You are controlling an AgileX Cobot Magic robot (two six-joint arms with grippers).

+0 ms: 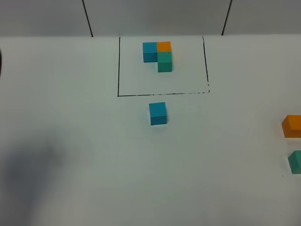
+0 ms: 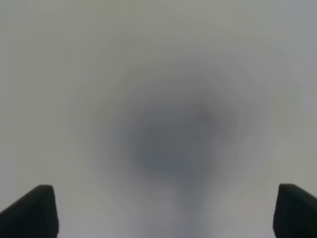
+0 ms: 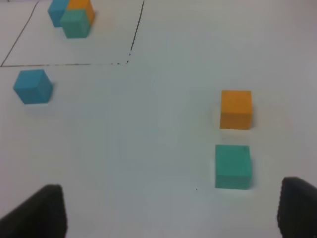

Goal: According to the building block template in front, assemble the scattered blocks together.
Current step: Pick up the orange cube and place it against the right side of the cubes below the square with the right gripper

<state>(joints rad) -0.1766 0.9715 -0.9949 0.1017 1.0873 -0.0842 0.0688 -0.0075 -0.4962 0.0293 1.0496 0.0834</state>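
The template (image 1: 158,55) is an L of blue, orange and teal-green cubes inside a thin black drawn rectangle at the far middle of the table; it also shows in the right wrist view (image 3: 72,17). The loose blue cube (image 1: 158,113) sits just in front of the frame, also in the right wrist view (image 3: 32,86). The loose orange cube (image 1: 292,126) and teal-green cube (image 1: 296,162) sit at the right edge, also in the right wrist view (image 3: 236,109) (image 3: 233,166). The left gripper (image 2: 168,210) is open over bare table. The right gripper (image 3: 171,210) is open, apart from the cubes.
The white table (image 1: 94,155) carries a soft dark shadow at the front left. A grey back wall with dark seams (image 1: 87,19) runs along the far edge.
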